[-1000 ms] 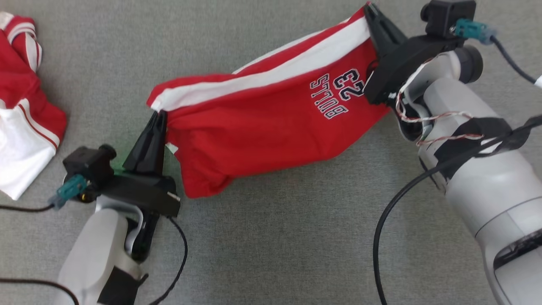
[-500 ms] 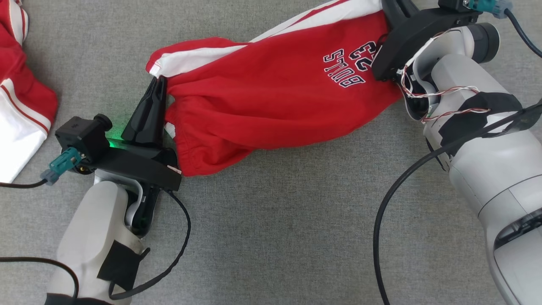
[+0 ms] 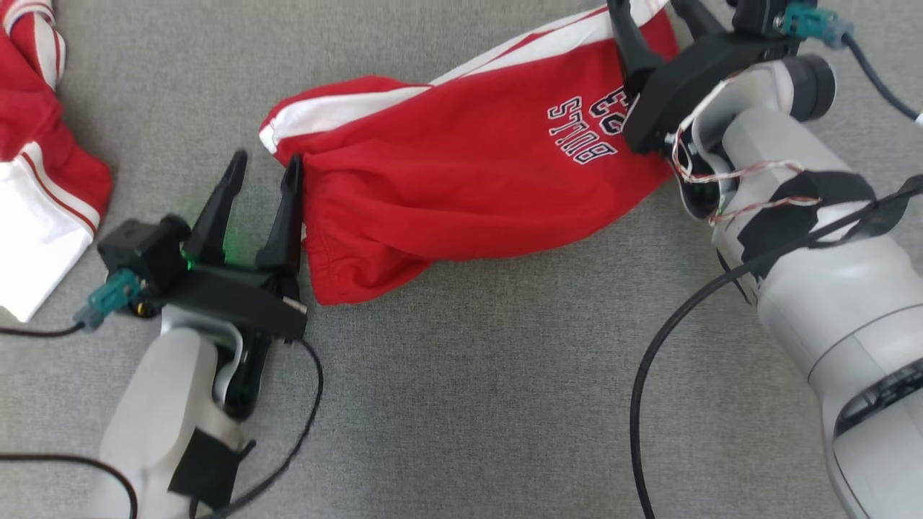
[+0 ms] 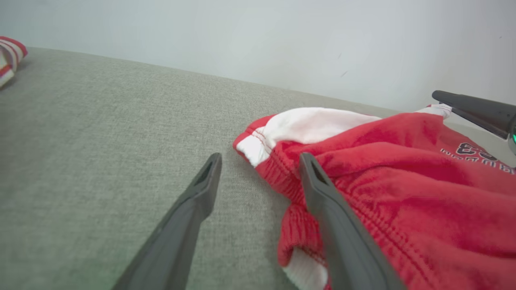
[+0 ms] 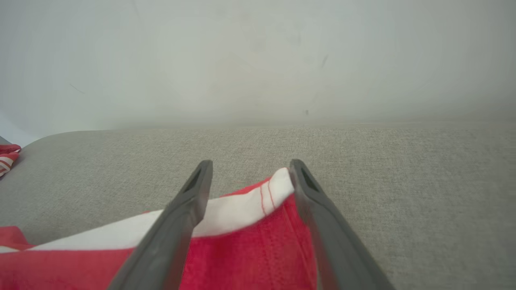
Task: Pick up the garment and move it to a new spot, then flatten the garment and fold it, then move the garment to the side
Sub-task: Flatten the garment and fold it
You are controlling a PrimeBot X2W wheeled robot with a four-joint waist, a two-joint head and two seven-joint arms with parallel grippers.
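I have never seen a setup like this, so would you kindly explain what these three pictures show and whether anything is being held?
This is a two-armed robot on wheels. Each pale arm ends in a pincer of two long dark fingers. The wide picture comes from a camera on its head, looking down: the left pincer is at lower left and the right pincer at upper right. The other two pictures come from cameras on the wrists, each looking along that arm's own fingers. On the grey cloth surface lie red shorts with a white side stripe, and a second red-and-white garment lies at the far left. Both pincers stand open, one at each end of the shorts, so nothing is held.
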